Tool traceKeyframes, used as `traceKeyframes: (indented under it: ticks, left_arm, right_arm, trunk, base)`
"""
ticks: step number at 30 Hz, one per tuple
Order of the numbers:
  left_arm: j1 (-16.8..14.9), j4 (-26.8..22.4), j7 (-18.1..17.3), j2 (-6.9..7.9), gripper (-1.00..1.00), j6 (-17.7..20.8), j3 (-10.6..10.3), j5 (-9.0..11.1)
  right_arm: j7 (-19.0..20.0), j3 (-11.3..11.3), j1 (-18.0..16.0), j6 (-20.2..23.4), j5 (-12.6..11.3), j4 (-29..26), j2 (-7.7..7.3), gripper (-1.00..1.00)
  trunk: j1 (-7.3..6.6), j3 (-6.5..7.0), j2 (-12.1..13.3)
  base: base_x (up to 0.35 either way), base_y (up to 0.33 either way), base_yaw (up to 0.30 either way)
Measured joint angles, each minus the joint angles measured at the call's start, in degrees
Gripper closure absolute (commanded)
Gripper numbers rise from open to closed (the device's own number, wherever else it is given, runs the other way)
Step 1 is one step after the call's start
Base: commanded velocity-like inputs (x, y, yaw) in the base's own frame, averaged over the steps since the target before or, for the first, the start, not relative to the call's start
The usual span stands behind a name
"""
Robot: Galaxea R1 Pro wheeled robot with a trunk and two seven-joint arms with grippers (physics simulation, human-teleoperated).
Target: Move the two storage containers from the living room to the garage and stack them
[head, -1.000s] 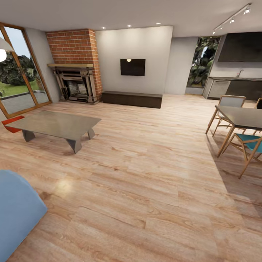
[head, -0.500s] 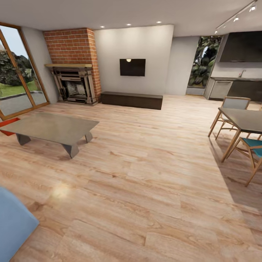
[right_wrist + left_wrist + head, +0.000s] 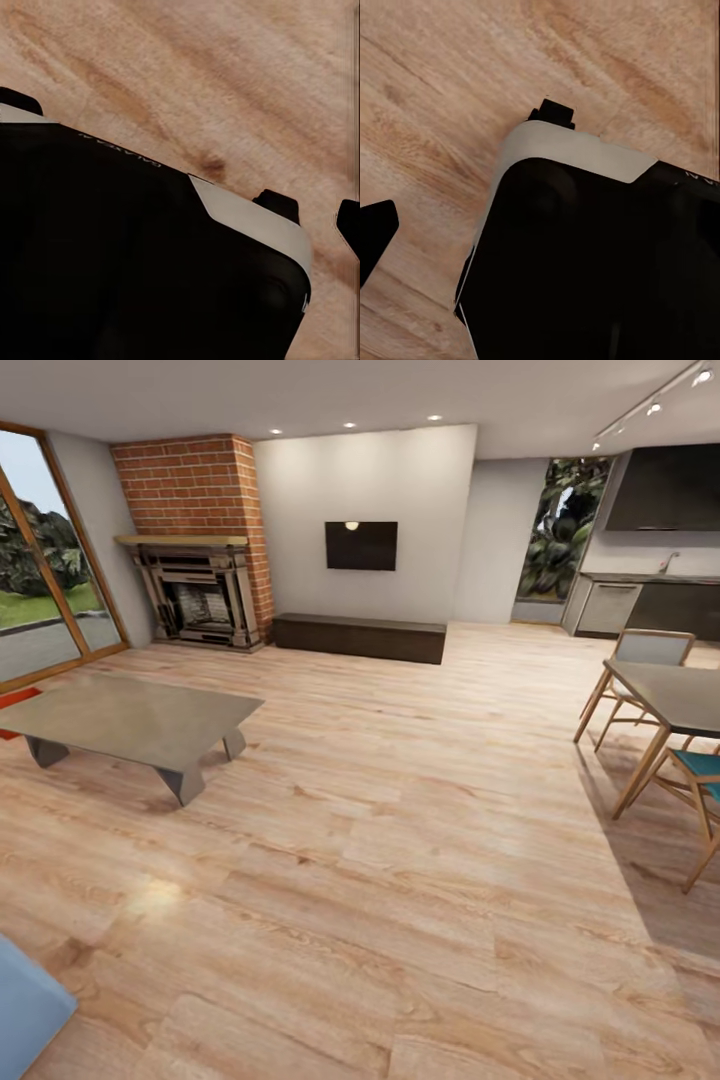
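Observation:
I am in the living room with its light wood-plank floor (image 3: 400, 840). An orange-red sliver of one storage container (image 3: 14, 698) shows on the floor at the far left, mostly hidden behind the grey coffee table (image 3: 130, 715) and cut off by the picture's edge. In the left wrist view one dark fingertip (image 3: 375, 238) stands at the picture's edge over bare planks, beside my black-and-white base (image 3: 585, 255). The right wrist view shows a dark fingertip (image 3: 349, 225) at its edge too, beside the base (image 3: 112, 255). Nothing sits between the fingers of either gripper.
A blue sofa corner (image 3: 25, 1000) is at the near left. A brick fireplace (image 3: 195, 540), a low dark bench (image 3: 360, 635) and a wall TV (image 3: 361, 546) line the far wall. A dining table (image 3: 675, 695) with wooden chairs (image 3: 640, 660) stands at right. Glass doors (image 3: 40, 580) are at left.
The whole view has shifted: the camera has turned right and advanced. The coffee table, the sofa corner and the orange-red container have slid toward the left edge.

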Motion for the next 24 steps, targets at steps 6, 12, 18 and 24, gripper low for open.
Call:
traceKeyframes:
  ticks: [6,12,18,24]
  left_arm:
    - [0.0,0.0,0.0,0.02,-1.00,0.0,0.1,0.0]
    - [0.0,-0.1,0.0,0.53,-1.00,0.0,0.1,0.1]
    - [0.0,0.0,0.0,0.70,-1.00,0.0,0.0,0.0]
    - [0.0,0.1,0.0,0.70,-1.00,0.1,0.0,0.0]
  right_arm:
    - [0.0,0.0,0.0,0.0,0.0,-0.1,-0.15,-1.00]
    - [0.0,0.0,0.0,0.0,-0.1,0.0,-0.46,-1.00]
    - [0.0,0.0,0.0,0.0,-0.1,0.1,-0.51,-1.00]
    - [0.0,0.0,0.0,0.0,-0.1,0.1,-0.51,-1.00]
  trunk:
    - [0.00,0.00,0.0]
    - [0.00,0.00,0.0]
    - [0.00,0.00,0.0]
    - [0.00,0.00,0.0]
  base:
    - [0.307,-0.128,0.000]
    - [0.313,-0.153,0.000]
    - [0.314,-0.156,0.000]
    - [0.314,-0.156,0.000]
